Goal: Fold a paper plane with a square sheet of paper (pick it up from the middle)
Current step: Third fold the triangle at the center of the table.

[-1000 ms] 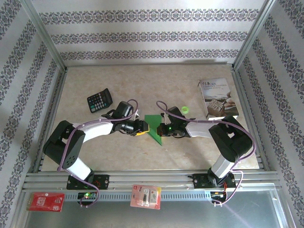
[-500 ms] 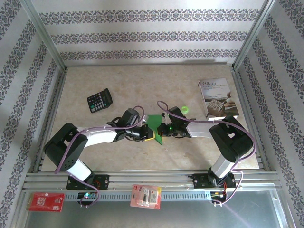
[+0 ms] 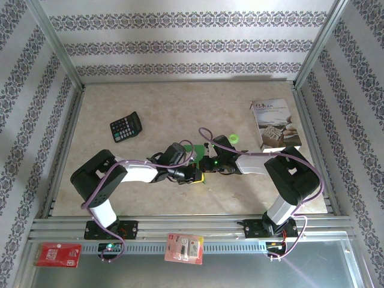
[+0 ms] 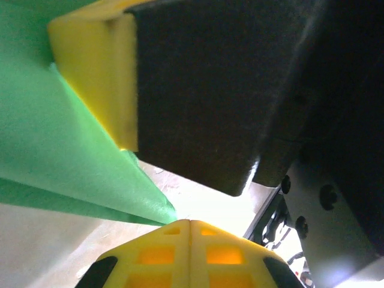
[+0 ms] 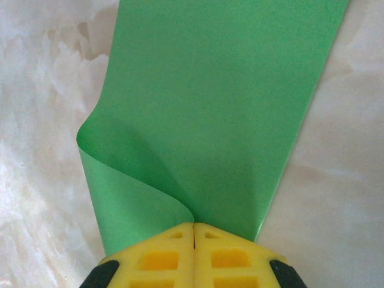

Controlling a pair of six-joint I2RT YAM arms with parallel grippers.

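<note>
Overhead, paper (image 3: pixel 193 147) barely peeks out; right wrist shows its curl.

The top camera looks down from behind on the whole table (image 3: pixel 180 102), while each wrist camera sights closely along its own yellow fingers (image 4: pixel 144 255) at the square sheet of paper (image 5: pixel 210 108) just beyond their tips, shared by all three

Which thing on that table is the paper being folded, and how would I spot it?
On the beige table, look near the middle, where the two arms' tips meet. The square sheet of paper is pinched there by the right gripper. It is thin, folded and bright green, unlike the small round green disc nearby.
</note>
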